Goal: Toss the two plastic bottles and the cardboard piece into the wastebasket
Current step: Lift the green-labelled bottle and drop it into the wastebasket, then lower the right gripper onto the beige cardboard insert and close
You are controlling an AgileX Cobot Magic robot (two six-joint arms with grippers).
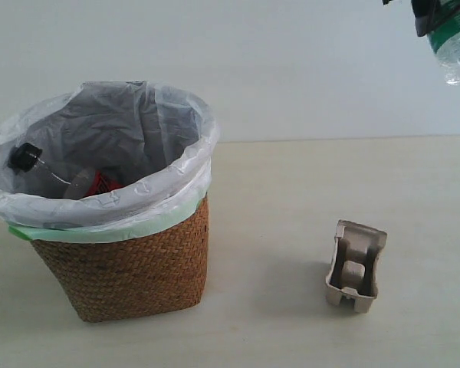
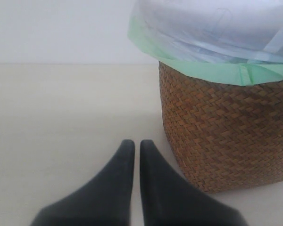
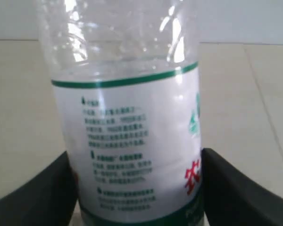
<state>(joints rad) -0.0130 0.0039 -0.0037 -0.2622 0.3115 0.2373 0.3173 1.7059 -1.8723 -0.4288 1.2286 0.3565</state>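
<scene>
We have the wastebasket standing at the left of the table, and the red-label bottle lies inside it, black cap against the bag liner. Up at the right, our right gripper is clamped around the green-label bottle, held well above the table, while the cardboard piece sits on the table, lying flat with its hollow side up. Our left gripper hangs low just beside the wastebasket, fingers drawn together.
</scene>
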